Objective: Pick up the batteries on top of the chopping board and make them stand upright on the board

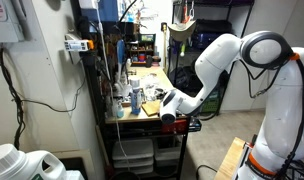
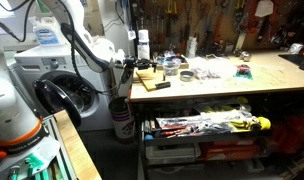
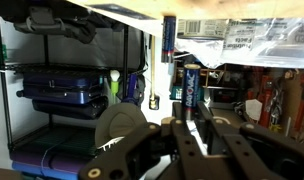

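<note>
In the wrist view, which stands upside down, my gripper [image 3: 189, 108] is shut on a dark battery [image 3: 190, 82] with a blue label, gripped at one end. A second dark battery [image 3: 169, 38] stands on end on the pale chopping board [image 3: 122, 12], just beside the held one. In both exterior views the gripper [image 1: 170, 108] [image 2: 127, 68] sits at the end of the workbench, right by the tan chopping board [image 1: 150, 110] [image 2: 148, 76]. The batteries are too small to make out in the exterior views.
Bottles and cans [image 1: 132, 97] stand on the yellowish bench [image 2: 222, 88] near the board. A white bottle [image 2: 143, 44] and small dishes [image 2: 187, 74] are behind it. Shelves of tools and bins [image 2: 207, 127] lie under the bench. A washing machine [image 2: 62, 95] stands beside the arm.
</note>
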